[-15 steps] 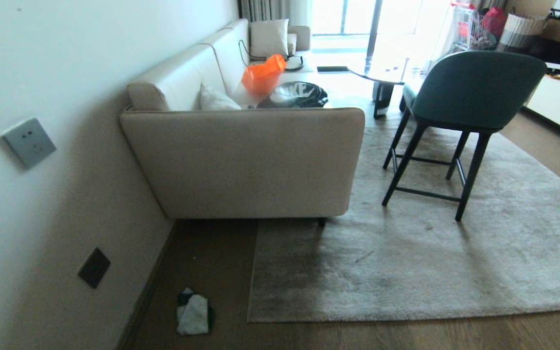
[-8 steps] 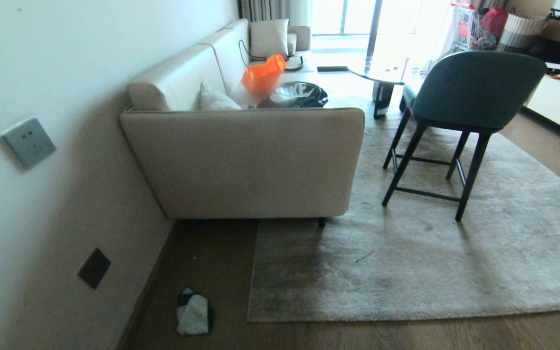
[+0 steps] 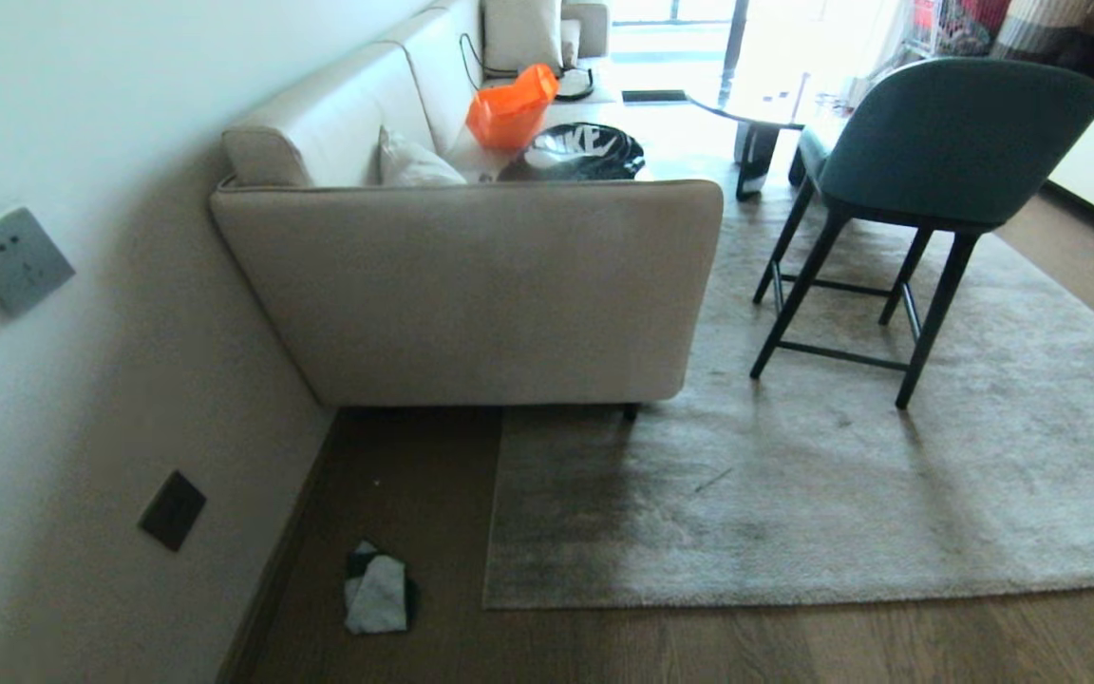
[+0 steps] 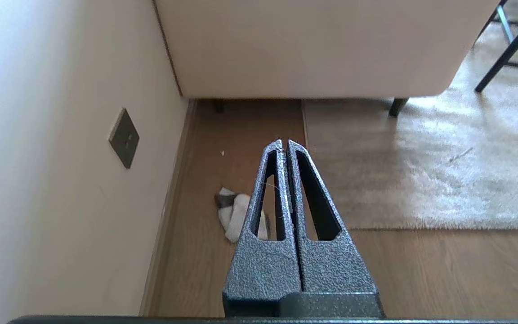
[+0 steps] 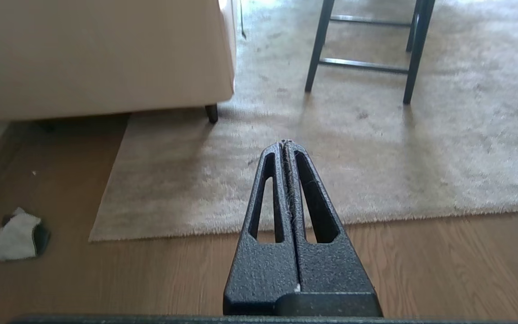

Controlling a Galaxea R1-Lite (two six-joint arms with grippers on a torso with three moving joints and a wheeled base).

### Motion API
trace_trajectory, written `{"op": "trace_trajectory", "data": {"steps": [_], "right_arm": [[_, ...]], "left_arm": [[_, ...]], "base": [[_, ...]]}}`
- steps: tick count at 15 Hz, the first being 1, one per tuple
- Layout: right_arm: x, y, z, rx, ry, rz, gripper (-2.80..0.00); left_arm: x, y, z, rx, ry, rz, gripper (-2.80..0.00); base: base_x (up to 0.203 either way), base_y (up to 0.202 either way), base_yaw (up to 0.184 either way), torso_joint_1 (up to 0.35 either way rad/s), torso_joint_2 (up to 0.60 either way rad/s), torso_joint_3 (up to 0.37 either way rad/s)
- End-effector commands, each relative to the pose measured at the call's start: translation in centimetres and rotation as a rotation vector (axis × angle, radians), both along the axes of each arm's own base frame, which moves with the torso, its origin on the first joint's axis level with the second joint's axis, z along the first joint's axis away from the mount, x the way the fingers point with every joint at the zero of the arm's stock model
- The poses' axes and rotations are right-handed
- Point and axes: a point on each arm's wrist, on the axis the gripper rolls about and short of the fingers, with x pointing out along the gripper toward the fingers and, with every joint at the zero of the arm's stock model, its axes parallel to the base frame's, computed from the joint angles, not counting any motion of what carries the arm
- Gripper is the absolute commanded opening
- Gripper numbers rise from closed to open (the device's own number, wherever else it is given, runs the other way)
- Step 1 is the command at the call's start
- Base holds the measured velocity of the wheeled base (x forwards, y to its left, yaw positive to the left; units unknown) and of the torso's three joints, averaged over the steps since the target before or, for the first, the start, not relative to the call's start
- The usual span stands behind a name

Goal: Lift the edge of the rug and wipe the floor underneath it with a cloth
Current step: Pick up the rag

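Observation:
The pale grey-beige rug lies flat, its edge (image 3: 746, 597) running along the near side to a square corner (image 3: 488, 602) close to the sofa. Brown wood floor (image 3: 661, 646) shows in front of it. A small pale cloth (image 3: 376, 594) lies crumpled on the floor near the wall, left of the rug corner. Neither arm shows in the head view. My left gripper (image 4: 284, 143) is shut and empty, held above the floor with the cloth (image 4: 236, 216) partly behind its fingers. My right gripper (image 5: 285, 144) is shut and empty over the rug edge (image 5: 398, 218); the cloth (image 5: 16, 234) lies far off to its side.
A beige sofa (image 3: 471, 285) stands against the wall (image 3: 82, 399), one foot on the rug. A dark green chair (image 3: 936, 152) with thin black legs stands on the rug. A dark wall plate (image 3: 172, 510) sits low above the skirting.
The whole head view has shifted: the camera has tilted down and moved slightly closer, so sofa, chair and rug sit higher in the picture. Nothing in the room itself moved.

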Motion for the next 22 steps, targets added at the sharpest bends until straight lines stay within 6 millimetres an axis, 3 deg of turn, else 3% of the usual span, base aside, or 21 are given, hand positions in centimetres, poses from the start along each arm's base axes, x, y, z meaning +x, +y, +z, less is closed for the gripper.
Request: {"op": "trace_trajectory", "data": {"steps": [1, 22], "right_arm": [[0.00, 0.00, 0.01, 0.000, -0.001, 0.000, -2.80], [0.00, 0.00, 0.01, 0.000, -0.001, 0.000, -2.80]], "left_arm": [[0.00, 0.00, 0.01, 0.000, -0.001, 0.001, -2.80], [0.00, 0.00, 0.01, -0.002, -0.001, 0.001, -2.80]], "base": [[0.000, 0.000, 0.000, 0.004, 0.00, -0.203], [0.000, 0.000, 0.000, 0.005, 0.00, -0.199]]}}
